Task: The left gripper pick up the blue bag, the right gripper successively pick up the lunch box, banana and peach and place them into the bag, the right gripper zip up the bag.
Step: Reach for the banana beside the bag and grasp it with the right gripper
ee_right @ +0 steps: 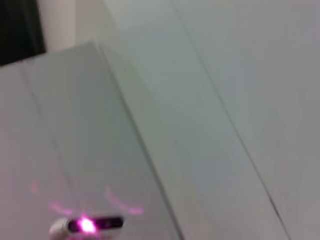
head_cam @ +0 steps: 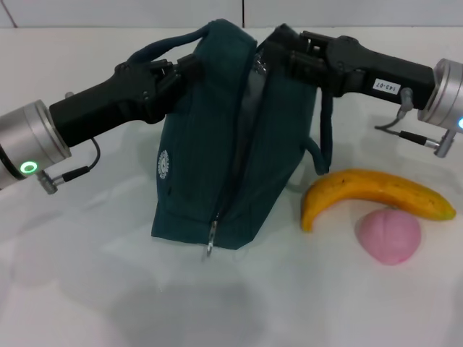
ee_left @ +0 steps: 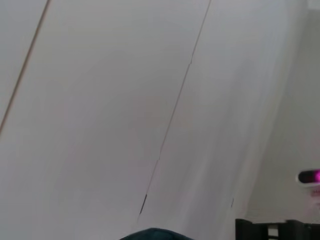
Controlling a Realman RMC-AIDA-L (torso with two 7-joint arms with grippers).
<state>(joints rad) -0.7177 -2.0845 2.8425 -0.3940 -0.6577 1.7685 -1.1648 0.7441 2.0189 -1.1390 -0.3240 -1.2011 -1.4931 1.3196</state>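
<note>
Both arms reach inward, left hand (head_cam: 189, 69) and right hand (head_cam: 278, 50) raised, nearly meeting.

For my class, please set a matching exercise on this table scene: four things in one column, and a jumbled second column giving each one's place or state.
1. blue bag
2. banana
3. peach
4. zipper pull

A. hangs at the bag's lower front
B. lies on the table beside the bag, just behind the pink fruit
C. stands upright between both grippers
D. nearest the camera of the two fruits

Pairs: 1-C, 2-B, 3-D, 4-A
</note>
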